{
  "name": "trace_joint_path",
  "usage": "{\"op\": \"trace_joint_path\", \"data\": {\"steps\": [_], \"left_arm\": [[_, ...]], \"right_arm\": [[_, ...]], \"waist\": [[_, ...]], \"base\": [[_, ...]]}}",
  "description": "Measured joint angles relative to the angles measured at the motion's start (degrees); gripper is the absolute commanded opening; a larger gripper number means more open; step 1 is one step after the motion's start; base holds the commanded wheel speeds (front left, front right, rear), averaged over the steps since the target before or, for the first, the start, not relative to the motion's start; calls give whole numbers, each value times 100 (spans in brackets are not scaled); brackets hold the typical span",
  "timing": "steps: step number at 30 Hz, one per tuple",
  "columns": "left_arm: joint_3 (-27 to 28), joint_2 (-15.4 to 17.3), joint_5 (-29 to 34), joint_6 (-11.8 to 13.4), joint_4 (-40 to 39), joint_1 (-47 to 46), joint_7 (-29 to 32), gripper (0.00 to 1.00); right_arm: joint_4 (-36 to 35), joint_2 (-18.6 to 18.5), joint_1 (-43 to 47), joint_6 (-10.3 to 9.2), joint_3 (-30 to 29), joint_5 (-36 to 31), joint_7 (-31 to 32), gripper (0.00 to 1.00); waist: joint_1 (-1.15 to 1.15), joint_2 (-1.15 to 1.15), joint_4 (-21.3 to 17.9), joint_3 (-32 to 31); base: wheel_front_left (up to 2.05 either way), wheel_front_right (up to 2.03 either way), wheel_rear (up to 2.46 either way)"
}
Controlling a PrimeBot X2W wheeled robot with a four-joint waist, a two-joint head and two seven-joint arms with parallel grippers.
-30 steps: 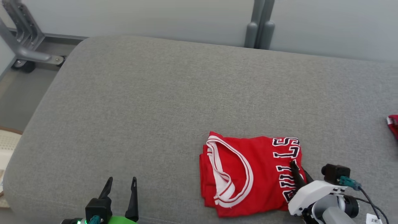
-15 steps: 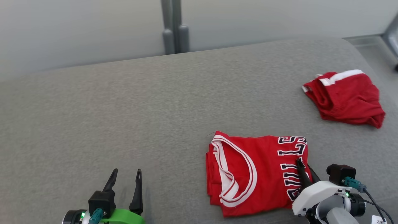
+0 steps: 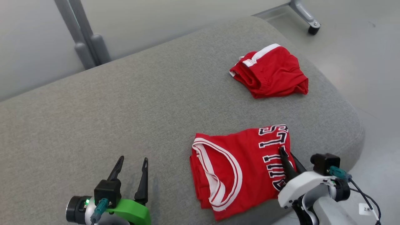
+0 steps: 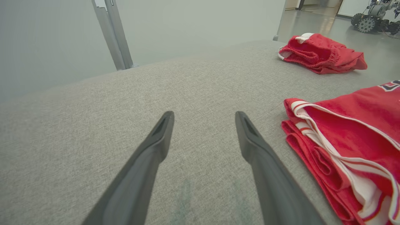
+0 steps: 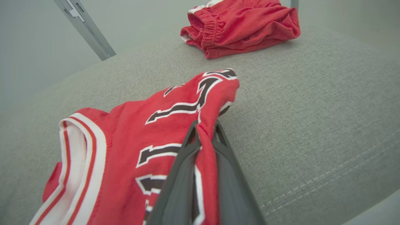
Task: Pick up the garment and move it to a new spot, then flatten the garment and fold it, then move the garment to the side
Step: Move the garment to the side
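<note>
Within right tool (image 3: 286,152), jersey (image 3: 247,156) as before

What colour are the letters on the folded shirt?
The letters are black with white edges, on a red shirt; clearest in the right wrist view.

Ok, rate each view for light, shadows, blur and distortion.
Head view: soft even light, sharp, faint shadow beside the left gripper on the cushion. Left wrist view: wide-angle stretch makes the fingers loom, faint green tint between them. Right wrist view: right gripper and nearest jersey fabric slightly soft, shorts crisper.
</note>
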Motion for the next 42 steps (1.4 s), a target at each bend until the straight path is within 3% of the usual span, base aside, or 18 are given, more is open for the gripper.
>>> {"op": "trace_joint_path", "data": {"steps": [7, 16, 28, 29, 30, 32, 36, 39, 42], "left_arm": [[100, 2, 236, -99, -21, -189, 1, 100], [180, 43, 370, -191, -63, -416, 0, 100], [179, 94, 445, -245, -140, -726, 0, 100], [179, 109, 463, -248, -140, -744, 0, 100], [179, 122, 481, -249, -136, -762, 1, 100], [175, 131, 491, -250, -122, -809, 0, 100], [177, 136, 494, -245, -97, -825, 0, 100], [208, 127, 492, -180, -76, -827, 1, 100], [297, 119, 470, -87, -59, -809, 0, 100]], "right_arm": [[-377, -98, -794, -1, 387, -144, 8, 0], [-355, -583, -2275, 0, 271, -389, 8, 0], [751, -2019, -3146, 0, -894, -1211, 8, 0], [868, -2095, -3195, 0, -1046, -1360, 9, 82], [975, -2143, -3253, 0, -1220, -1486, 9, 100], [1107, -2205, -3343, 0, -1535, -1826, 8, 100], [913, -1989, -3377, 0, -2379, -2320, 8, 100], [682, -1631, -3144, 0, -2532, -2536, 8, 100], [328, -1349, -2750, 0, -2315, -2685, 8, 100]], "waist": [[0, 0, -78, 363], [0, 0, 343, 833], [0, 0, 1141, 1439], [0, 0, 1196, 1483], [0, 0, 1248, 1524], [0, 0, 1350, 1600], [0, 0, 1518, 1709], [1, 0, 1610, 1699], [0, 0, 1654, 1588]], "base": [[0, 0, 0], [0, 0, 0], [0, 0, 0], [0, 0, 0], [0, 0, 0], [0, 0, 0], [0, 0, 0], [0, 0, 0], [0, 0, 0]]}}
